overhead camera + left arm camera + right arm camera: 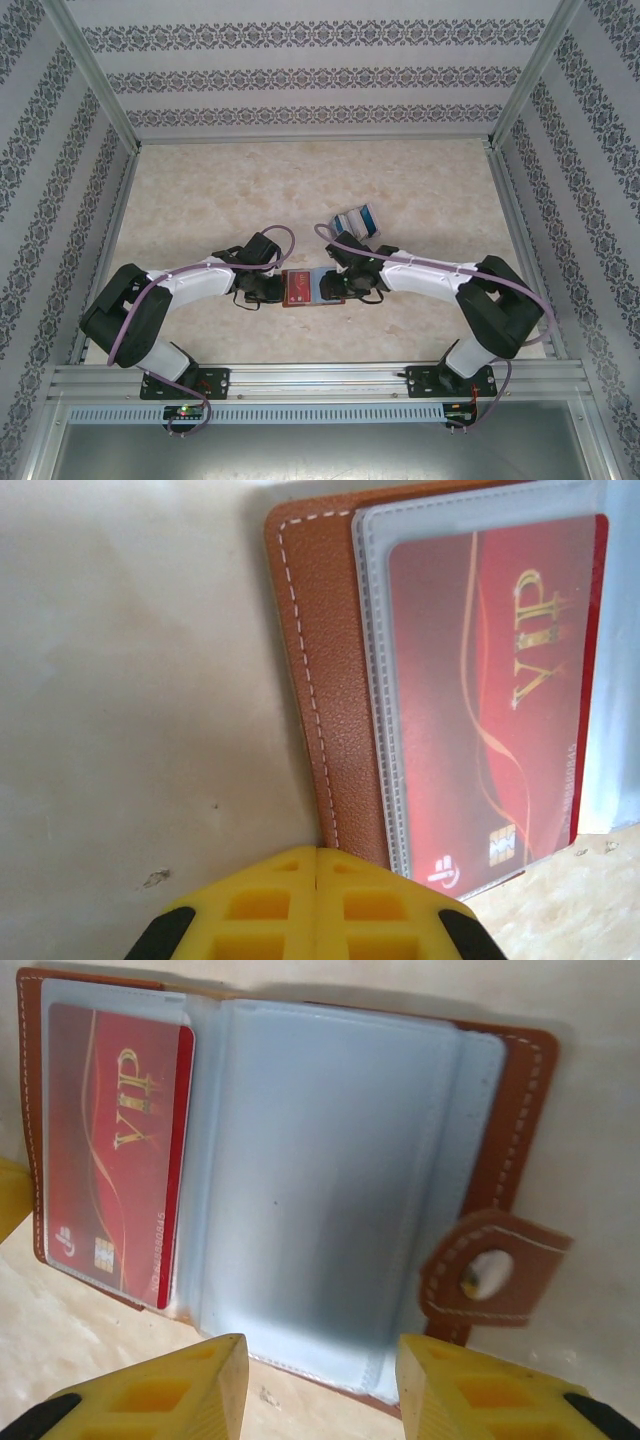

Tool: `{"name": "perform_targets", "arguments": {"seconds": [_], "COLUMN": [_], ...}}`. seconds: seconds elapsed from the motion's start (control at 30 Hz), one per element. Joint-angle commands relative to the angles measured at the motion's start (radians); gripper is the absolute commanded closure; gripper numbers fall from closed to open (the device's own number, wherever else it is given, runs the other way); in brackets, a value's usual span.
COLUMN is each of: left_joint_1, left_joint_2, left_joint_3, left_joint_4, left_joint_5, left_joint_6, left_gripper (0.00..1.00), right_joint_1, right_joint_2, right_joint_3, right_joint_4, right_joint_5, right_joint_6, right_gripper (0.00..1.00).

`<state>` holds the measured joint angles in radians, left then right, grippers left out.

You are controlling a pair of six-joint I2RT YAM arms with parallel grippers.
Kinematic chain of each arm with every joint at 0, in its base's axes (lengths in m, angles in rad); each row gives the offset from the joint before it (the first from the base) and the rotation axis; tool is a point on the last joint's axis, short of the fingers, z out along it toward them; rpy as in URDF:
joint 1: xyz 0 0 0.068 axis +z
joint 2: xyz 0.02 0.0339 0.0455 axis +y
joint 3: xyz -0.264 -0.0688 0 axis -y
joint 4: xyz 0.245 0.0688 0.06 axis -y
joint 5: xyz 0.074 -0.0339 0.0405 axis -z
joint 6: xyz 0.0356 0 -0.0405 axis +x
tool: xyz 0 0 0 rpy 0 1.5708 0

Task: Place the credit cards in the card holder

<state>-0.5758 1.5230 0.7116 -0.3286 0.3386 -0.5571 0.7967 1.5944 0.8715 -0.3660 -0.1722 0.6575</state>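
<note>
**One card mostly pocketed, the loose pile to fetch**

Nearest me: my left pincer is clenched, tips together with nothing between them. It sits at the leather edge of the card holder. Whether it presses the cover down I cannot tell. My right pincer is released, jaws apart and empty, just short of the holder's right half.

The holder lies open on the table, between the two pincers. The red card sits mostly in the left clear pocket. The right pockets look empty. The clasp tab sticks out at the right edge.

Farther off, beyond the right arm: the other credit cards, a fanned pile well apart from the holder.

Judgement: pushing the red card fully into its pocket comes next, then the fetch.
- Leave the left pincer as an anchor so the holder does not shift or fold.
- Take one card only, by an edge. Thin cards lying flat are likely hard to lift.
- Carry it low and slide it into an empty pocket, clear of the tab.
</note>
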Motion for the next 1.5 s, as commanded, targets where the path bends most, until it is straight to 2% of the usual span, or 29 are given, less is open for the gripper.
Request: {"name": "perform_targets", "arguments": {"seconds": [0.0,0.17,0.4,0.6,0.87,0.97,1.27,1.47], "left_joint_1": [-0.009,-0.009,-0.009,-0.009,-0.009,-0.006,0.079,0.151], "left_joint_2": [0.037,0.032,0.032,0.034,0.033,0.023,-0.012,-0.038], "left_joint_3": [0.002,-0.008,-0.013,-0.016,-0.015,-0.037,-0.069,-0.078], "left_joint_4": [0.02,0.034,0.034,0.05,0.057,0.11,0.273,0.256], "left_joint_5": [0.015,0.016,0.016,0.02,0.022,0.053,0.238,0.239], "left_joint_6": [-0.009,-0.013,-0.004,-0.004,-0.009,-0.031,-0.138,-0.164], "left_gripper": [1.0,1.0,1.0,1.0,1.0,1.0,0.96,0.89], "right_joint_1": [0.009,0.009,0.009,0.009,-0.002,-0.007,0.011,0.037], "right_joint_2": [0.041,0.09,0.102,0.113,0.112,0.127,0.196,0.199], "right_joint_3": [0.038,0.054,0.042,0.005,-0.032,-0.031,0.013,0.047], "right_joint_4": [0.008,0.0,0.028,0.186,0.378,0.443,0.573,0.599], "right_joint_5": [0.009,0.019,0.0,-0.143,-0.277,-0.338,-0.411,-0.467], "right_joint_6": [0.004,-0.007,0.012,0.055,0.104,0.119,0.144,0.133], "right_gripper": [0.56,0.6,0.59,0.58,0.65,0.66,0.66,0.65]}}
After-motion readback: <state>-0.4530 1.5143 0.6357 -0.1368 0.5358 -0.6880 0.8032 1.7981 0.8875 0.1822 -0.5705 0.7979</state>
